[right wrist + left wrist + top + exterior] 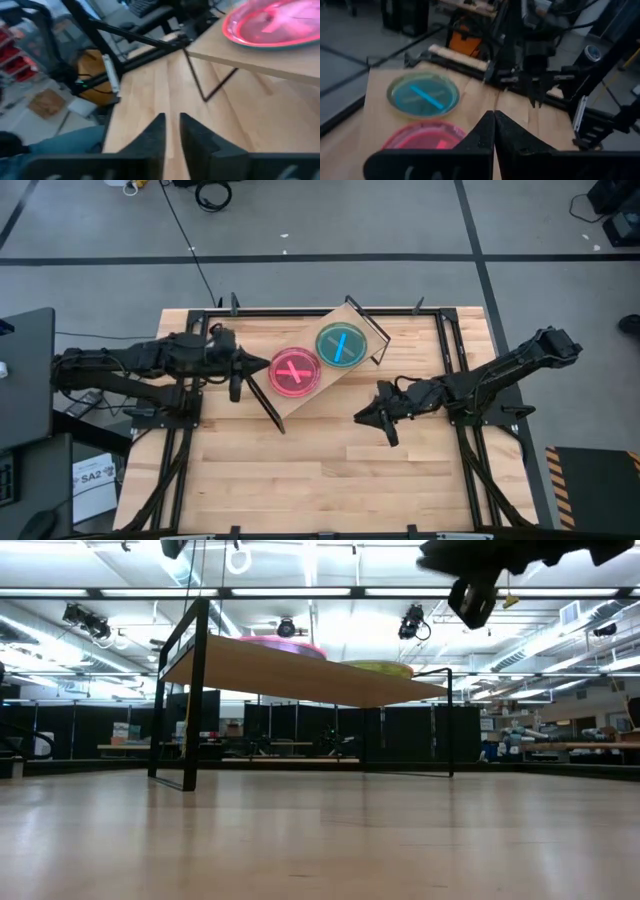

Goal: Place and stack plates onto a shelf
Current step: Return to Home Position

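The shelf [322, 360], a light wooden board on black wire legs, stands slantwise in the middle of the table. On it rest a pink stack of plates [294, 372] and a green-blue stack [339, 343]; both also show in the left wrist view, the pink stack [422, 137] and the green-blue stack [422, 95]. My left gripper [238, 387] is shut and empty, above the shelf's near-left end. My right gripper [385, 428] is almost shut and empty, above the table to the right of the shelf. The pink stack shows in the right wrist view [272, 25].
The slatted tabletop [330, 480] is framed by black rails [455, 360]. The shelf's wire legs [268, 408] stand at both ends. In the low view the shelf board [300, 670] hangs high over open tabletop. A person's blue sleeve [60, 140] shows beyond the table edge.
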